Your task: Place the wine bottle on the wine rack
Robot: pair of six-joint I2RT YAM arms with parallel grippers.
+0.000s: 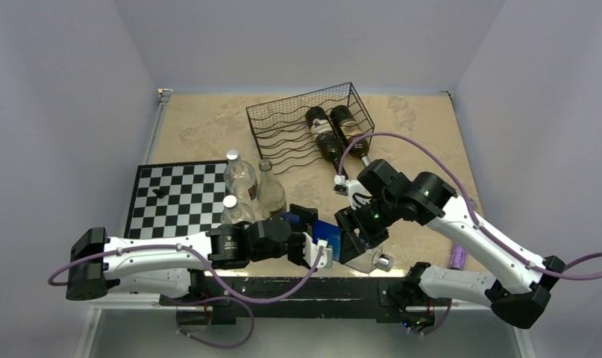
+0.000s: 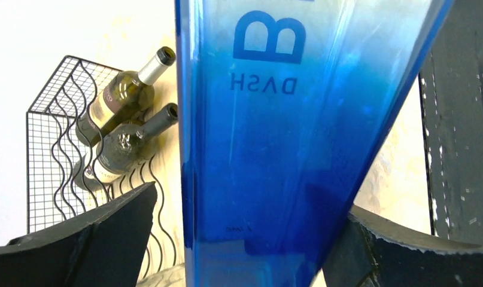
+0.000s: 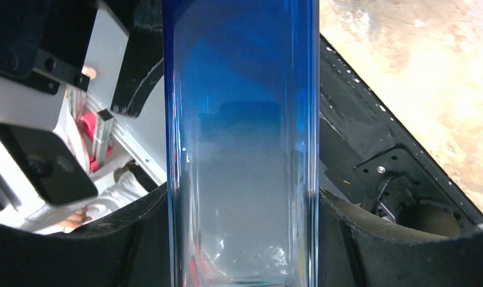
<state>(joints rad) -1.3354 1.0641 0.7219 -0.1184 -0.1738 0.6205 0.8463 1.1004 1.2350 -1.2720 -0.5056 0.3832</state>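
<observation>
Top external: wine rack (image 1: 283,130) holds two dark bottles (image 1: 329,136).

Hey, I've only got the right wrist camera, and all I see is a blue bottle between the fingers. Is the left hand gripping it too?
Observer: It doesn't look like it. In the left wrist view the left hand straddles the blue bottle, but a gap shows on one side, so it looks open.
Operator: Okay, where's the rack?
Observer: The wine rack stands at the far side of the table, about the middle, beyond both arms.
Operator: Any room in it?
Observer: Two wine bottles lie at its right end. The wavy slots to their left look free.
</observation>
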